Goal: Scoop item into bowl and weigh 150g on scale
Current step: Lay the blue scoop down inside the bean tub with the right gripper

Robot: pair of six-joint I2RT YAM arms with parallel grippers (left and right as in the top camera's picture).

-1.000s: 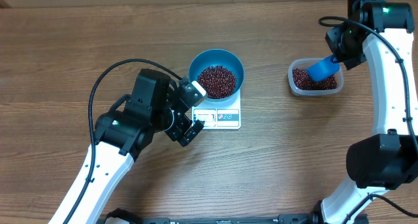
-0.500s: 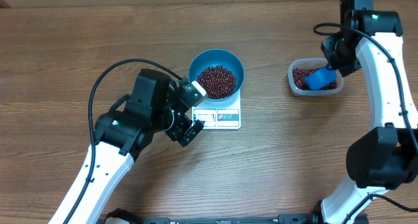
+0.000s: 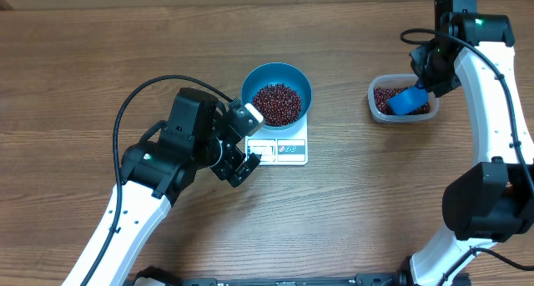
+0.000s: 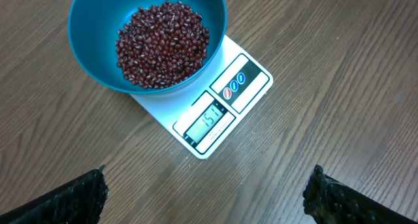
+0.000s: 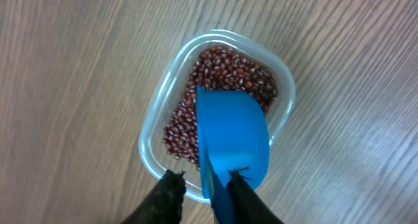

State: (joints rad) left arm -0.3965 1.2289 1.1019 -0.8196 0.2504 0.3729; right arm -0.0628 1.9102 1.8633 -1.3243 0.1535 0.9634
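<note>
Beans first: small dark red-brown beans (image 4: 163,44), glossy and oval, heaped loose inside a round deep blue bowl (image 4: 91,28) with a smooth plain wall, standing on the far part of a small flat white square kitchen scale (image 4: 251,80). Shown by the left wrist view alone: the scale's display window (image 4: 210,119) with digits that look like 151, plus small coloured oval buttons (image 4: 235,84) beside it, both mere smudges from overhead. Widely spread left gripper (image 4: 206,201), its rough black fingertips (image 4: 72,198) at the two lower corners, holding nothing, hovering near the scale's display edge over the wood-grain table (image 3: 83,61). Shown from overhead alone: both arms at once, bowl and scale near the middle and, well apart toward the right, a clear rounded-rectangle plastic tub (image 3: 372,98). Given best by the right wrist view: a thin see-through tub wall, more of the same beans across its floor, and a small blue handled scoop (image 5: 232,136), matte and rounded, resting on them with its handle running back between the fingers of the right gripper (image 5: 206,179). Those fingers slightly parted, a sliver of gap on one side of the handle; pinching it or merely flanking it, impossible to tell.
</note>
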